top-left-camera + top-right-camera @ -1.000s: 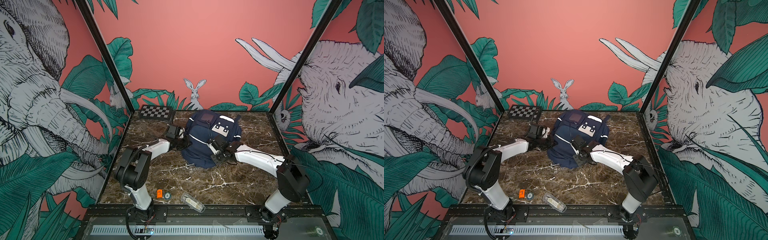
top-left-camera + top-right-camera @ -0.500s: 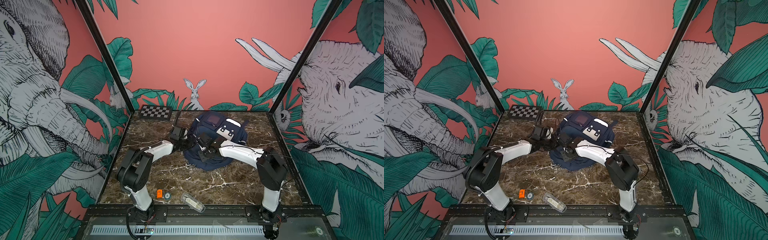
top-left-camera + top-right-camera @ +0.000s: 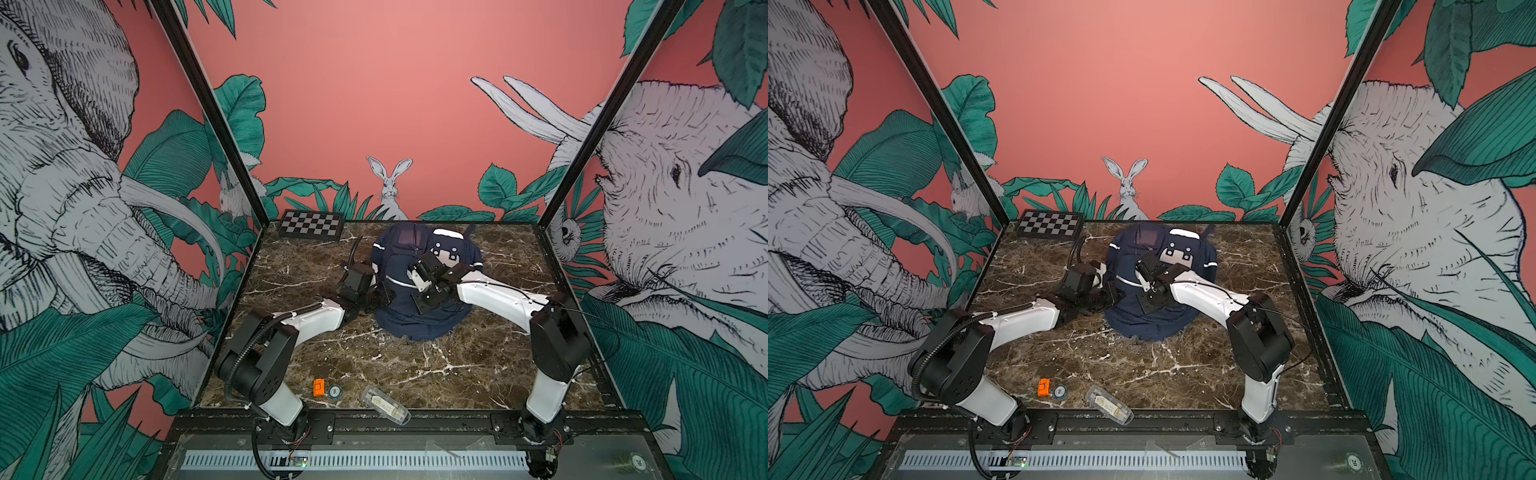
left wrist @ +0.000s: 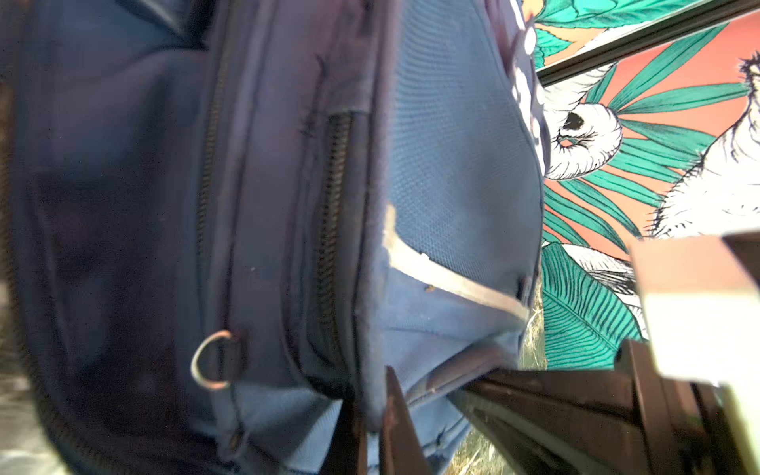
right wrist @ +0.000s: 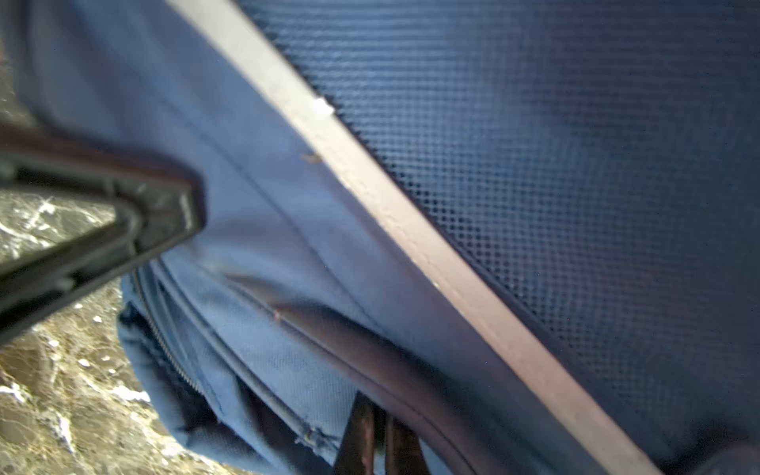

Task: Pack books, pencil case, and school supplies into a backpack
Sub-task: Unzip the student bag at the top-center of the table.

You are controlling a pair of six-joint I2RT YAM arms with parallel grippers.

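The navy backpack [image 3: 419, 320] [image 3: 1142, 326] sits at the middle back of the marble table, its white dotted patch [image 3: 446, 253] facing up. My left gripper [image 3: 384, 297] [image 4: 374, 436] is at its left side, shut on a fold of fabric beside the zip [image 4: 329, 230]. My right gripper [image 3: 426, 301] [image 5: 380, 432] lies on the front, shut, its tips pinched into a seam fold below the silver strip [image 5: 411, 214]. A clear pencil case [image 3: 384, 405] [image 3: 1108, 405] lies at the front edge. The books are hidden or out of view.
A small orange item [image 3: 318, 386] and a small round item [image 3: 335, 390] lie beside the pencil case. A black-and-white chessboard [image 3: 311, 224] [image 3: 1050, 224] lies flat at the back left corner. Black frame posts and printed walls close in the table on three sides.
The backpack has been pulled and reshaped, now rounder and slightly nearer the front. The right arm swung in toward the middle and back out a little; the left arm stayed at the bag's left edge.
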